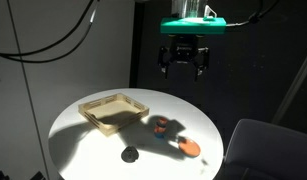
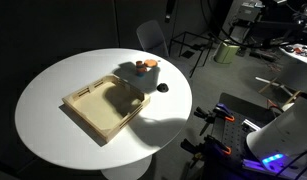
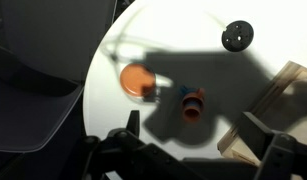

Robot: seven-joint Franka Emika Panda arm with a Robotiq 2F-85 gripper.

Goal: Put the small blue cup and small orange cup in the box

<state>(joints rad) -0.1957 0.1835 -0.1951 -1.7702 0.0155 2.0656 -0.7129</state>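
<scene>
A small orange cup point(image 3: 193, 105) lies on the white round table with a blue cup's rim point(image 3: 187, 92) showing right behind it; the two look stuck together. They also show in both exterior views point(image 1: 161, 125) point(image 2: 148, 67). The box is a shallow wooden tray point(image 1: 115, 108) point(image 2: 105, 103); only its corner shows in the wrist view point(image 3: 285, 95). My gripper point(image 1: 183, 60) point(image 3: 193, 140) hangs high above the cups. It is open and empty, and its shadow falls over the cups.
A round orange dish-like thing point(image 3: 136, 78) point(image 1: 191, 147) sits near the table edge beside the cups. A small black disc point(image 3: 237, 35) point(image 1: 129, 154) point(image 2: 162, 88) lies apart on the table point(image 2: 53, 80). A grey chair point(image 1: 268, 145) stands close to the table.
</scene>
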